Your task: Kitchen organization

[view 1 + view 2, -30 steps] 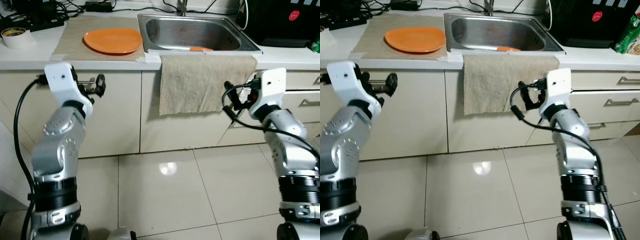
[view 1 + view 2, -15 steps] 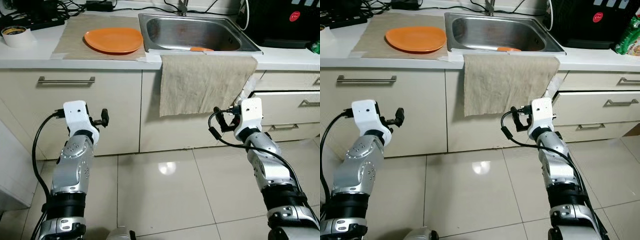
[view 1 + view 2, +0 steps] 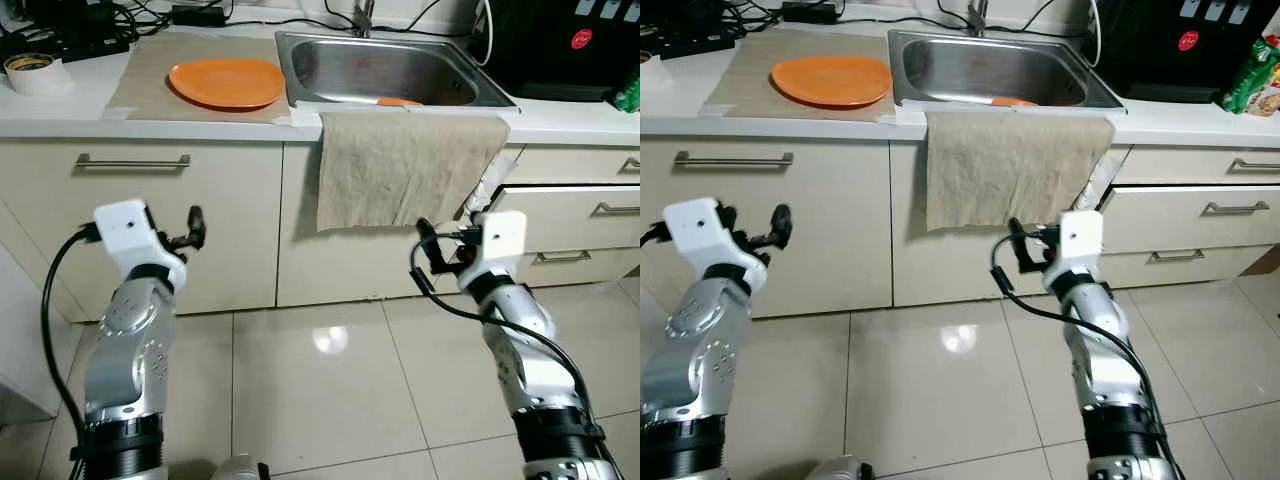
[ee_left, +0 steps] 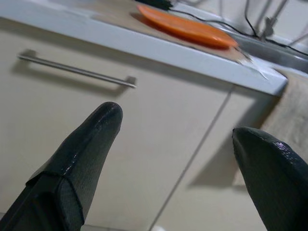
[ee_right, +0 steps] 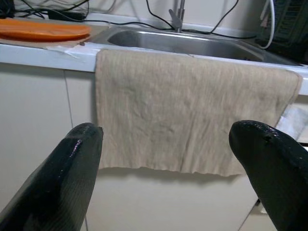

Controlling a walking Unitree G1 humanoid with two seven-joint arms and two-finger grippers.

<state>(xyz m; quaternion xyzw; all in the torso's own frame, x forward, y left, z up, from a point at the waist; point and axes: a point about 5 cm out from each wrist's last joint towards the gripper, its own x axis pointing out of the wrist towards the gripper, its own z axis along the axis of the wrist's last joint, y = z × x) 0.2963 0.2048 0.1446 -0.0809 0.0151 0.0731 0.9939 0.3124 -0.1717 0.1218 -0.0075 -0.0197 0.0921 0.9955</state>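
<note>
Facing cabinets: left end effector (image 4: 175, 159), right end effector (image 5: 166, 163), fingers spread.

spread hand (image 4: 178, 159) before cabinet handle (image 4: 77, 70), orange plate (image 4: 187, 29)

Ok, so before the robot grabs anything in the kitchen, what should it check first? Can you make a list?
1. Left gripper open and holding nothing: ok, its fingers are spread wide, facing the cabinet front.
2. Right gripper open and holding nothing: ok, it points at the hanging towel.
3. Orange plate resting flat on the mat beside the sink: ok.
4. Grippers close enough to reach the counter: not ok, both are back from the counter edge, away from the cabinets.
5. What the small orange thing at the sink's front edge is: cannot tell.
6. Drawer to the right of the towel fully shut: not ok, it is slightly open.
</note>
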